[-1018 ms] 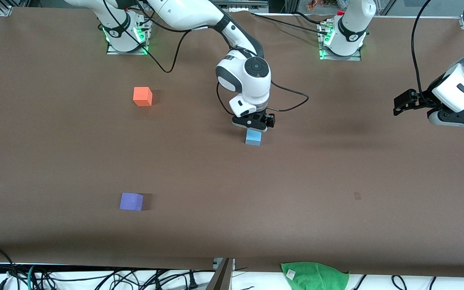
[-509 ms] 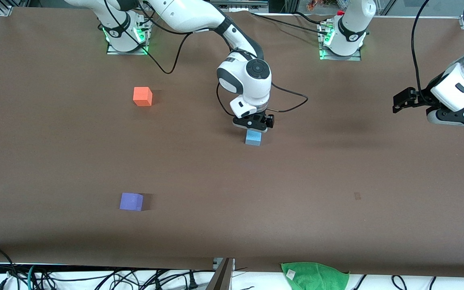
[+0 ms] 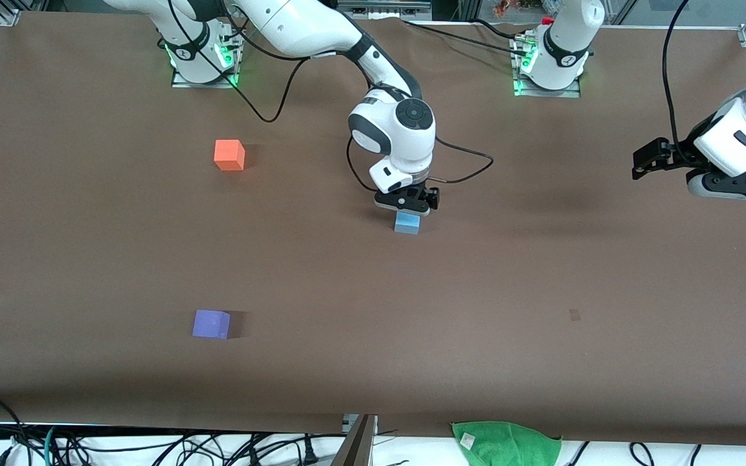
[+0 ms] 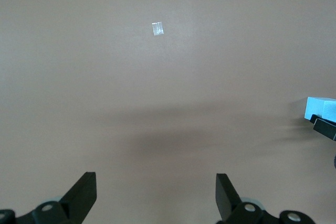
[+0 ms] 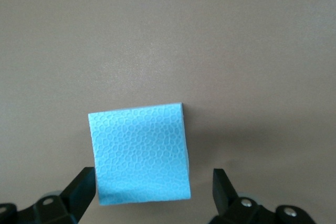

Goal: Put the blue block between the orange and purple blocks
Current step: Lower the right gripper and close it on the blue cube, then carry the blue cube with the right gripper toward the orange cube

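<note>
Blue block (image 3: 406, 223) sits mid-table, well off every edge, with the right gripper (image 5: 152, 190) low over it, fingers spread on either side and not yet clamped: the grasp step. Next the fingers should close squarely, then carry it between the orange block (image 3: 228, 155) and purple block (image 3: 210, 323) toward the right arm's end. The left gripper (image 4: 156, 198) waits spread, over bare table at the left arm's end.

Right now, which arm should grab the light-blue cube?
Right. The right gripper hangs open directly over the light-blue matte cube, fingers straddling it. The left gripper waits open at the left arm's table end.

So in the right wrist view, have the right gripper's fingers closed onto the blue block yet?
No: the right gripper is open, each finger standing clear of the blue block with table showing in the gaps.
</note>
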Available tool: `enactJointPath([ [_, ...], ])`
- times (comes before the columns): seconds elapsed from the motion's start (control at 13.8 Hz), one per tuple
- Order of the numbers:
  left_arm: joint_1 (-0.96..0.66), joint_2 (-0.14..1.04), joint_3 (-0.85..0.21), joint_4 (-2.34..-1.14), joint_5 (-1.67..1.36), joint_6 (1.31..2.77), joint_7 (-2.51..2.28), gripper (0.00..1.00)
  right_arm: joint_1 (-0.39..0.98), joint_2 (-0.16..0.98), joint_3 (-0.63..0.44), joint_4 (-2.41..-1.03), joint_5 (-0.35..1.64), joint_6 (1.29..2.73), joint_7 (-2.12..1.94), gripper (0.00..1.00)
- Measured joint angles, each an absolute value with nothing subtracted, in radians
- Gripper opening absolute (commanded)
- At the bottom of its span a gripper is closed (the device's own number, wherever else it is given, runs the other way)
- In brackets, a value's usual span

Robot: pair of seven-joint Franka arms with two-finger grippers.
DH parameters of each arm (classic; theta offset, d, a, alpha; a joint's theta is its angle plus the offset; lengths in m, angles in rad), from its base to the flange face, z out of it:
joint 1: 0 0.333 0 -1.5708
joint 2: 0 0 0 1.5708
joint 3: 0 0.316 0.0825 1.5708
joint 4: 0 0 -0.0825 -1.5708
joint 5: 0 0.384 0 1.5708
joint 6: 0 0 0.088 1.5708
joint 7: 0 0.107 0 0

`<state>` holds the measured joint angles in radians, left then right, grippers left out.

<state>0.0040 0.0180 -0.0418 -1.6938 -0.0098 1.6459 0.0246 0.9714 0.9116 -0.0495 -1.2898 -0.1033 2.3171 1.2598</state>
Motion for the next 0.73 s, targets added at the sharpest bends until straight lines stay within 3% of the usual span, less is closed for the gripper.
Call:
enactJointPath([
  [0.15, 0.004, 0.018, -0.042, -1.694, -0.01, 1.646, 0.025, 1.0, 0.971, 0.912, -0.052, -1.289, -0.103, 2.33, 1.257, 0.56],
  [0.29, 0.004, 0.018, -0.042, -1.694, -0.01, 1.646, 0.025, 1.0, 0.971, 0.911, -0.054, -1.287, -0.103, 2.339, 1.256, 0.46],
  [0.73, 0.004, 0.018, -0.042, -1.694, -0.01, 1.646, 0.025, 1.0, 0.968, 0.912, -0.071, -1.276, -0.104, 2.351, 1.245, 0.46],
])
